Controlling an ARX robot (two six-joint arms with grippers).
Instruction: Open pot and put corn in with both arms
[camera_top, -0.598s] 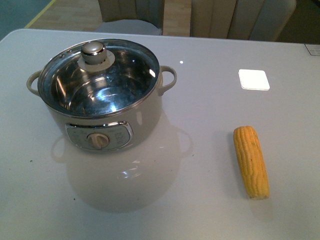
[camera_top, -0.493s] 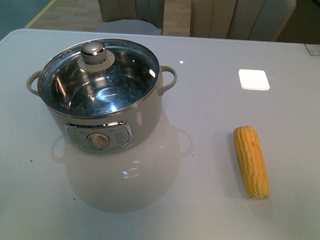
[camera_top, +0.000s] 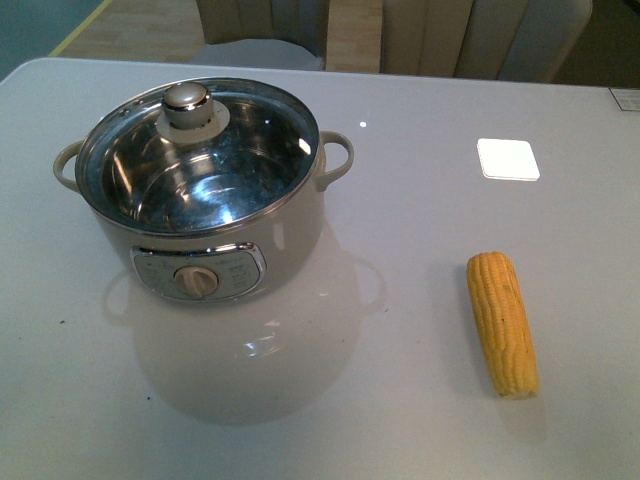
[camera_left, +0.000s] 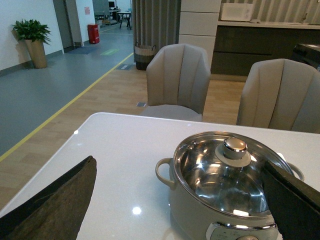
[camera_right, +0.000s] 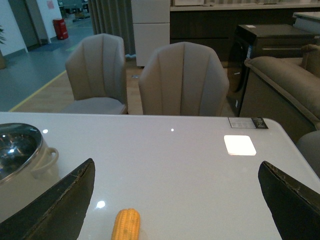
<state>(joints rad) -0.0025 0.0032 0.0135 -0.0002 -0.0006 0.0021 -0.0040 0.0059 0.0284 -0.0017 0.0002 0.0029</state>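
In the front view we are seeing the pot (camera_top: 215, 235) sitting on the white table (camera_top: 420, 90), with its dial (camera_top: 195, 282) facing us. A glass lid (camera_top: 225, 165) is covering the pot, and the lid's knob (camera_top: 187, 102) is sitting toward the pot's far-left side. The corn (camera_top: 502, 322) is lying flat on the table to the right of the pot, well apart from it and a little nearer to us than the pot's front panel. Neither arm is showing here.

In the left wrist view we are looking past the left gripper (camera_left: 178, 165) at the pot (camera_left: 192, 212). Its two dark fingers (camera_left: 60, 200) are standing wide apart, holding nothing. One finger is showing to the side of the pot's loop handle (camera_left: 162, 172), clear of it. The other is overlapping the pot's opposite rim in the picture, and we cannot tell whether it is touching. Two chairs (camera_left: 180, 80) are standing beyond the pot.

In the right wrist view the right gripper (camera_right: 177, 164) is hanging over bare table beside the pot (camera_right: 20, 175), its fingers (camera_right: 292, 200) spread wide and gripping nothing. The corn (camera_right: 126, 225) is lying apart from the pot, between the two fingers in the picture and touching neither.
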